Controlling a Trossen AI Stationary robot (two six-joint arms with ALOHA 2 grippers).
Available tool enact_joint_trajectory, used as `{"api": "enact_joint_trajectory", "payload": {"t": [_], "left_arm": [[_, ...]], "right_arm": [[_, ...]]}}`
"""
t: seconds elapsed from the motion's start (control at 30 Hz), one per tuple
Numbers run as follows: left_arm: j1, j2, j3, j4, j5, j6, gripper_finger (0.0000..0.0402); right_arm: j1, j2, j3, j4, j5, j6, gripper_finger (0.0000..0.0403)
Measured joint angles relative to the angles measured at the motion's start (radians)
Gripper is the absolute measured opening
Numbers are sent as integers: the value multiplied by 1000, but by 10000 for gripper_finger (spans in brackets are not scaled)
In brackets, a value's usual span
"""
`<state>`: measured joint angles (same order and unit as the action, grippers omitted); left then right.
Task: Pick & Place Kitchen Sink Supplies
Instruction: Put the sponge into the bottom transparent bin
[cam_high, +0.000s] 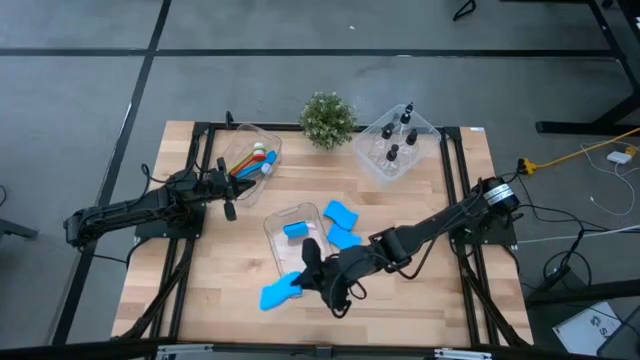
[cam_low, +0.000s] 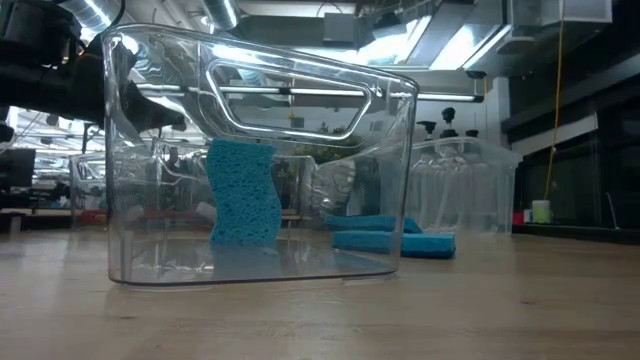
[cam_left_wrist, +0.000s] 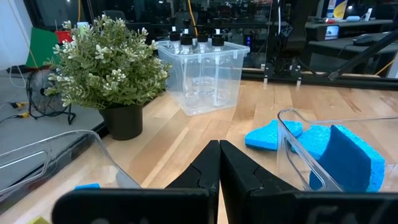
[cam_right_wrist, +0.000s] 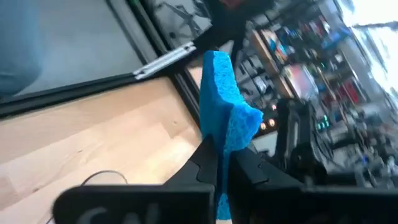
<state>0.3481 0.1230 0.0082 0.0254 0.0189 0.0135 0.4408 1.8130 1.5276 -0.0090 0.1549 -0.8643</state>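
Observation:
My right gripper (cam_high: 308, 278) is shut on a bright blue sponge piece (cam_high: 280, 291) near the table's front edge, just in front of a clear middle bin (cam_high: 282, 250). Another sponge (cam_high: 295, 230) stands on edge inside that bin; it also shows in the low view (cam_low: 243, 195). Two more sponges (cam_high: 341, 213) (cam_high: 345, 238) lie flat on the table right of the bin. My left gripper (cam_left_wrist: 219, 168) is shut and empty beside the bin of coloured brushes (cam_high: 253, 161). Black-capped bottles (cam_high: 400, 135) stand in the far right bin. My right gripper pinches the sponge's flat faces near one end (cam_right_wrist: 219, 146) between its two fingers. The fingers come from the table's right, pointing left. The sponge sticks out past the fingertips (cam_right_wrist: 225, 93); it is clear of the table.
A small green potted plant (cam_high: 328, 118) stands at the far edge between the brush bin and the bottle bin (cam_high: 425, 155). Bare wood lies along the near edge and at the near right (cam_high: 440, 300).

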Motion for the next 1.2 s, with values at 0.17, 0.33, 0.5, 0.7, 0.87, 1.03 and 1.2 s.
{"api": "enact_joint_trajectory", "payload": {"t": [0.17, 0.33, 0.5, 0.7, 0.87, 1.03, 1.2], "left_arm": [[0, 0, 0, 0, 0, 0, 2], [0, 0, 0, 0, 0, 0, 2], [0, 0, 0, 0, 0, 0, 2], [0, 0, 0, 0, 0, 0, 2], [0, 0, 0, 0, 0, 0, 2], [0, 0, 0, 0, 0, 0, 2], [0, 0, 0, 0, 0, 0, 2]], "right_arm": [[1, 0, 0, 19, 123, 127, 11], [0, 0, 0, 19, 188, 235, 13], [0, 0, 0, 17, 220, 316, 11], [-20, 0, 0, 31, 272, 587, 11], [-37, 0, 0, 26, 313, 742, 11], [-47, 1, 0, -30, 362, 923, 11], [-45, 1, 0, -98, 368, 931, 10]]}}
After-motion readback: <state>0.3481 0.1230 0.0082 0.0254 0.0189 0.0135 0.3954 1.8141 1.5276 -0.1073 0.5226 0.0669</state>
